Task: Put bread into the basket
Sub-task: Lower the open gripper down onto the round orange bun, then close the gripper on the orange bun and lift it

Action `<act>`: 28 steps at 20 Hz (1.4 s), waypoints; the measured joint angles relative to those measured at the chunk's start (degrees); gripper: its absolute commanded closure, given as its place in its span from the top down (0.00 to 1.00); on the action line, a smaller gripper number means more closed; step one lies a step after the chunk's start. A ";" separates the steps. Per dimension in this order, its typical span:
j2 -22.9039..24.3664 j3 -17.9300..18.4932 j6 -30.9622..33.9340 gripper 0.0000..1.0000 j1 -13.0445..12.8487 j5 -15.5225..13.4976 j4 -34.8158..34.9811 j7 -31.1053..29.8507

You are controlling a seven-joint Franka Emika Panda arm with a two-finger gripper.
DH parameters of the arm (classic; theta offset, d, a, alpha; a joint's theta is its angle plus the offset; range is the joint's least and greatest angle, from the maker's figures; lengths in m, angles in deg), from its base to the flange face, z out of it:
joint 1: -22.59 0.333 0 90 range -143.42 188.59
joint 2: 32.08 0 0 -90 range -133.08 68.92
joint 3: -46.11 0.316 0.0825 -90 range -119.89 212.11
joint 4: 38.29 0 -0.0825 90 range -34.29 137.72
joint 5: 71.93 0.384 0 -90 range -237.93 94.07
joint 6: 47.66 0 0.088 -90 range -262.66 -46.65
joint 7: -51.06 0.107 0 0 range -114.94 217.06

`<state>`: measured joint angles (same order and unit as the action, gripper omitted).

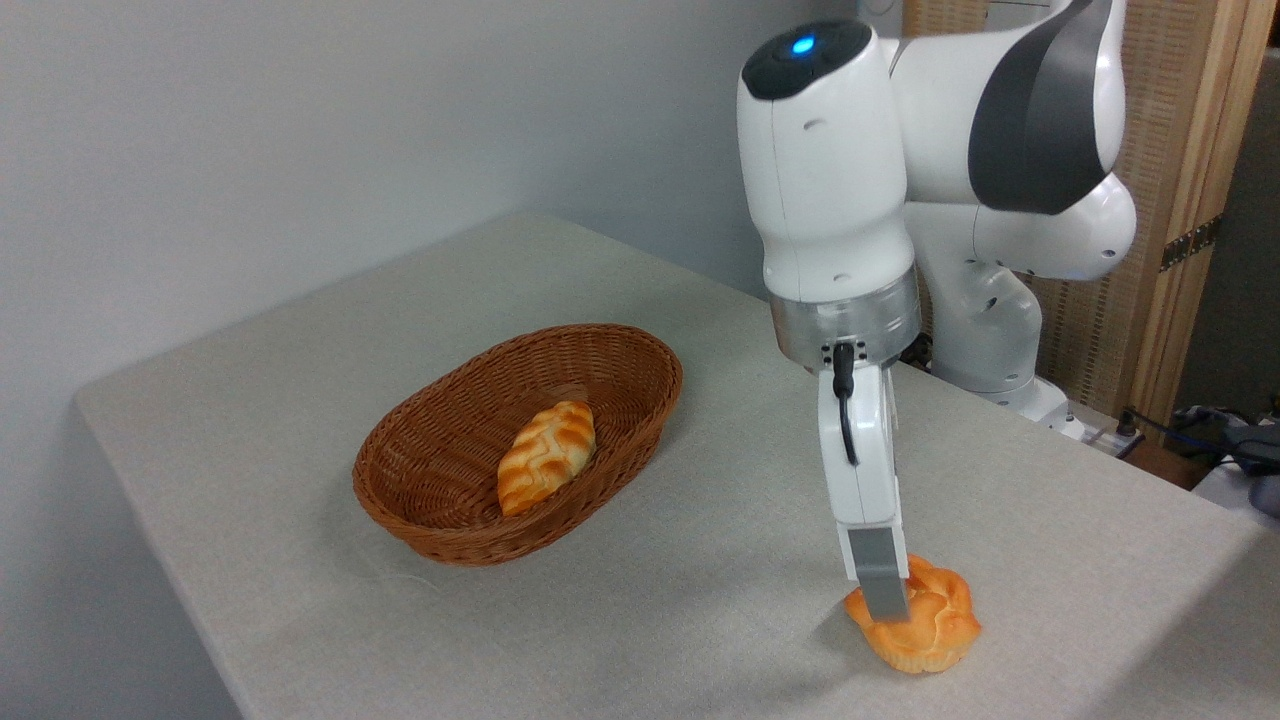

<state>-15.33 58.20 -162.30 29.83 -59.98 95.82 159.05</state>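
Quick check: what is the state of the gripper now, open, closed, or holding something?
Gripper: down at the bun on the table; only one finger shows, so open or closed cannot be told.

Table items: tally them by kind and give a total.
Bread: 2, the round bun on the table and the braided loaf in the basket
Basket: 1
Total: 3

Single fixed view — high, oblique, near table (640, 600) corner, facing arm (830, 200)
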 measured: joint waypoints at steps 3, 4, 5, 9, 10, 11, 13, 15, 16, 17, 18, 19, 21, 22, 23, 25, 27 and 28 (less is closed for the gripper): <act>-0.02 0.00 -1.80 1.00 -0.01 0.20 1.19 1.32; -0.06 0.01 -2.70 1.00 -0.01 0.21 1.51 2.56; -0.10 0.06 -3.81 1.00 -0.01 0.22 1.90 3.76; -0.19 1.99 -7.17 1.00 0.00 0.24 2.97 8.90; -0.19 2.32 -7.29 1.00 0.00 0.24 3.16 9.35; -0.20 2.61 -7.30 1.00 -0.01 0.24 3.42 9.54; -0.24 3.57 -7.31 1.00 -0.01 0.24 3.91 9.60; -0.25 4.39 -7.33 0.98 0.00 0.24 4.49 9.87; -0.26 4.55 -7.34 0.94 -0.01 0.24 4.86 9.90; -0.28 4.60 -7.35 0.87 -0.01 0.24 5.33 9.90; -0.31 4.61 -7.38 0.68 -0.01 0.24 5.80 9.90; -0.32 4.61 -7.43 0.56 -0.01 0.24 6.13 9.90; -0.32 4.61 -7.45 0.47 -0.02 0.24 6.39 9.90; -0.31 4.61 -7.45 0.39 -0.02 0.24 6.39 9.90; -0.31 4.61 -7.45 0.36 -0.02 0.24 6.39 10.00; -0.31 4.61 -7.45 0.31 -0.02 0.24 6.39 11.33; -0.32 4.92 -7.45 0.26 -0.02 0.24 6.39 12.30; -0.31 5.18 -7.45 0.26 -0.02 0.24 6.39 12.57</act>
<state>-15.64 63.38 -169.75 29.81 -59.74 102.21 171.62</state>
